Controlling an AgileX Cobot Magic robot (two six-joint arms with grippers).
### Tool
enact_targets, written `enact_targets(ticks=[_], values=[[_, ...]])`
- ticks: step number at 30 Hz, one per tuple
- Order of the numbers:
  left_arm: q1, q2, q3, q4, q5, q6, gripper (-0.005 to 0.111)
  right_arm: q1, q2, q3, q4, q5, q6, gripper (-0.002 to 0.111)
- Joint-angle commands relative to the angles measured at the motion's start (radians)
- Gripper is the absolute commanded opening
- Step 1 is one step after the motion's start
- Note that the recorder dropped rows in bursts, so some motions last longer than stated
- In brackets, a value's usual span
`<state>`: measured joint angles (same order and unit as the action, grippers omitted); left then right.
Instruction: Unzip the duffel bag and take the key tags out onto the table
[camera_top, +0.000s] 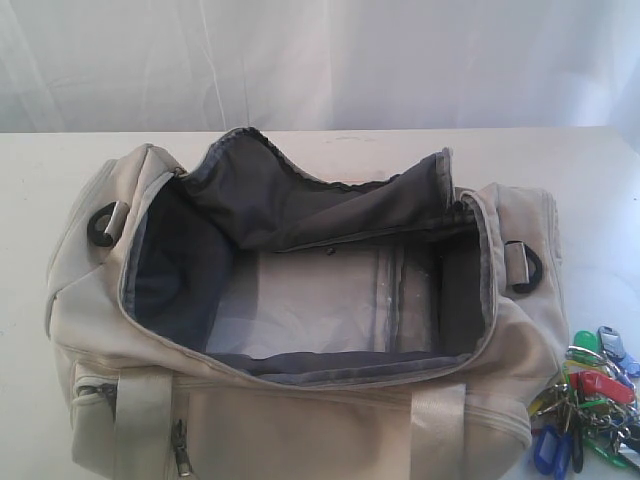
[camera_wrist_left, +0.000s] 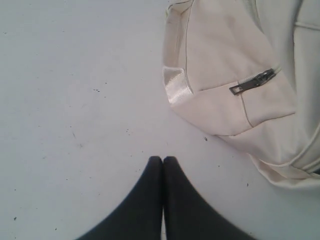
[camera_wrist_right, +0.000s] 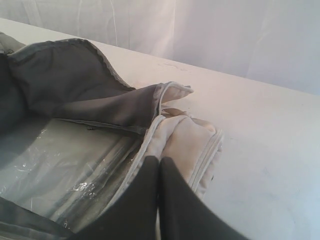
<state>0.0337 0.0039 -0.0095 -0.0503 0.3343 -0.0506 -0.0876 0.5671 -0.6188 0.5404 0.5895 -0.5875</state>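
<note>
exterior view: the beige duffel bag (camera_top: 300, 400) is seen lying on the white table (camera_top: 560, 170) with its top zipper undone and its flap (camera_top: 300, 200) folded back toward the far side, so that the dark grey lining (camera_top: 180, 270) and a sheet of clear plastic (camera_top: 310, 300) on the bag's floor are exposed. a black d-ring (camera_top: 100, 225) is fixed at the left end and another (camera_top: 528, 268) at the right end. the key tags (camera_top: 590, 405), a bunch in red, green, blue and yellow on metal rings, are found outside the bag, on the table just beside its near right corner. in the left wrist view the left tool (camera_wrist_left: 163, 160) is seen with its black fingers almost closed, above bare table near a corner of the bag, where a side-pocket zipper pull (camera_wrist_left: 252, 81) and a pale webbing strap (camera_wrist_left: 177, 85) are visible. in the right wrist view the right tool (camera_wrist_right: 160, 161) is pressed together on nothing, held over the bag's open rim at one end.
</note>
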Motion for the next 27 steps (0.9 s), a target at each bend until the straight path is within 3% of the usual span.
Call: enact_targets(ticks=[1,3,6,27], values=[[0.039,-0.004,0.009,0.006,0.002,-0.006,0.0,-0.001,-0.006,0.004,0.002,-0.012,0.001,0.0],[0.085,-0.004,0.009,0.006,0.002,0.001,0.0,-0.001,-0.006,0.004,0.002,-0.012,0.001,0.0],[0.093,-0.004,0.009,0.006,0.002,0.001,0.0,-0.001,-0.006,0.004,0.002,-0.012,0.001,0.0],[0.093,-0.004,0.009,0.006,0.002,0.001,0.0,-0.001,-0.006,0.004,0.002,-0.012,0.001,0.0]])
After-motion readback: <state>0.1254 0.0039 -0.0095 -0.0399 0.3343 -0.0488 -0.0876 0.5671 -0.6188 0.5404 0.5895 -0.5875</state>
